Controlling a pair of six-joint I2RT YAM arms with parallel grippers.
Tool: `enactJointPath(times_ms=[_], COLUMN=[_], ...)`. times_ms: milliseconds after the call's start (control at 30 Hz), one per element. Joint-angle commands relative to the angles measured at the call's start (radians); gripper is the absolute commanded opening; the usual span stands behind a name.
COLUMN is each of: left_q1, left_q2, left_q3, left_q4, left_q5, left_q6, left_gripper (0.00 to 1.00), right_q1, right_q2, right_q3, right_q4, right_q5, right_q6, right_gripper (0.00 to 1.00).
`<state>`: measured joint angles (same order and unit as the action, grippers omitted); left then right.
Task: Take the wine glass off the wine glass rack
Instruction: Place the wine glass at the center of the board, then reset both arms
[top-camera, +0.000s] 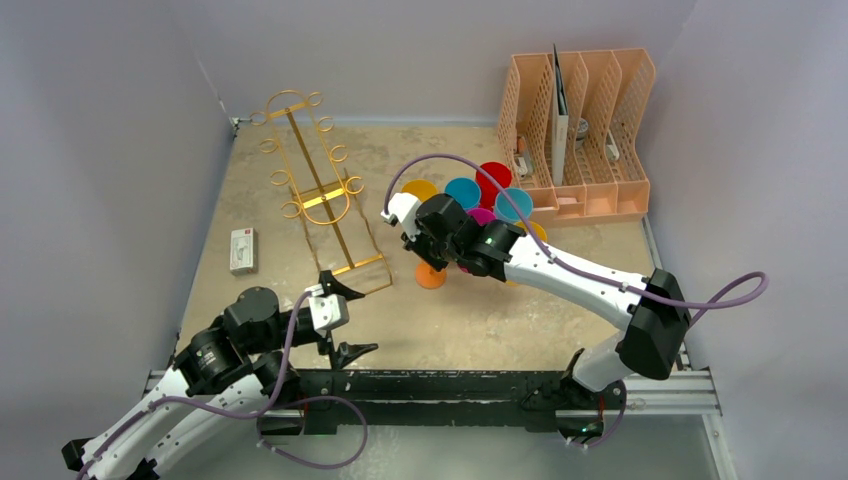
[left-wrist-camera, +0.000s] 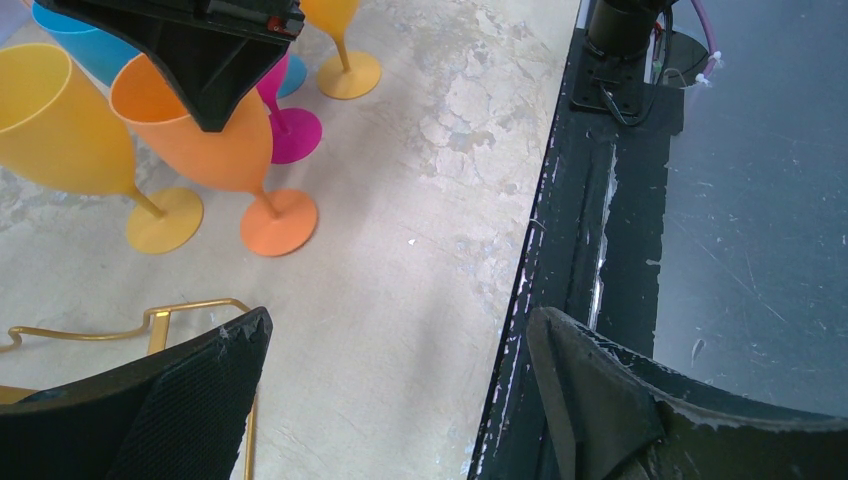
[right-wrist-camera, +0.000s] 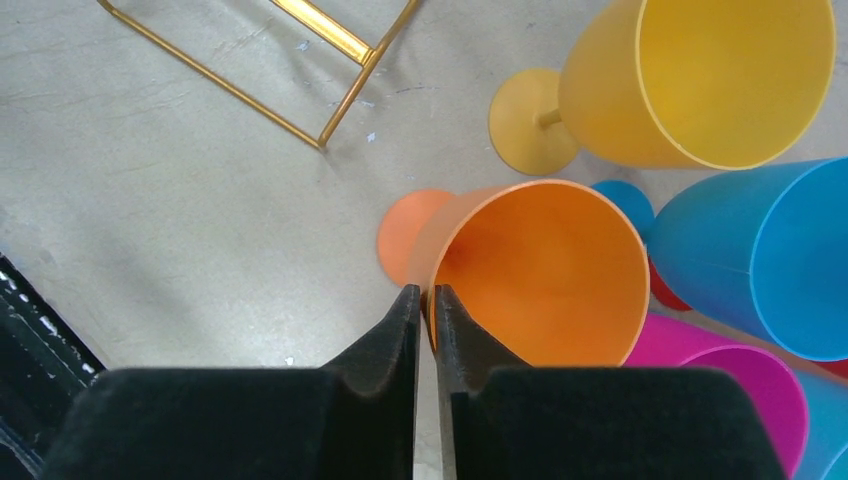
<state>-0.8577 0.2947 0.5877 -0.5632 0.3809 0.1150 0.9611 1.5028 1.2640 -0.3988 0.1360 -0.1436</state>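
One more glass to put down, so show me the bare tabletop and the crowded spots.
Bare: the near tabletop between the wine glass rack base, the orange glass and the right arm; also the back strip between rack top and peach organiser. Crowded: the glass cluster beside the organiser.

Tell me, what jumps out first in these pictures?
A huddle of bright plastic wine glasses mid-table, right of centre. The right arm pinches the rim of the orange glass, at the huddle's near edge, in its jaws. To the left stands a gold wire rack with nothing hanging on it.
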Motion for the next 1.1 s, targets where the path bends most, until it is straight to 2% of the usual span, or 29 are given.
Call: enactJointPath(times_ms=[0, 200, 567, 767, 933, 1067], left_q1=[0.006, 0.006, 0.006, 0.006, 0.006, 0.006], left_q2=[0.008, 0.008, 0.002, -0.003, 0.012, 0.064], left_q3=[0.038, 0.039, 0.034, 0.032, 0.041, 0.091], left_q4=[0.022, 0.022, 0.029, 0.036, 0.042, -0.020], left_q5=[0.008, 0.008, -0.004, -0.032, -0.127, -0.323], left_q6=[-0.003, -0.002, -0.016, -0.046, -0.124, -0.280], left_gripper=[0.98, 0.98, 0.99, 0.99, 0.99, 0.99], right_q1=[0.002, 0.002, 0.002, 0.002, 0.002, 0.002], right_q2=[-0.009, -0.024, -0.135, -0.225, -0.334, -0.404], right_q3=[0.025, 0.026, 0.035, -0.026, -0.139, -0.217], right_q4=[0.005, -0.011, 0.028, 0.082, 0.182, 0.239], right_q5=[-0.005, 0.035, -0.075, -0.105, -0.174, -0.300], right_q6=[0.022, 0.015, 0.052, 0.105, 0.211, 0.343], right_gripper=[0.17, 0.23, 0.34, 0.38, 0.41, 0.43])
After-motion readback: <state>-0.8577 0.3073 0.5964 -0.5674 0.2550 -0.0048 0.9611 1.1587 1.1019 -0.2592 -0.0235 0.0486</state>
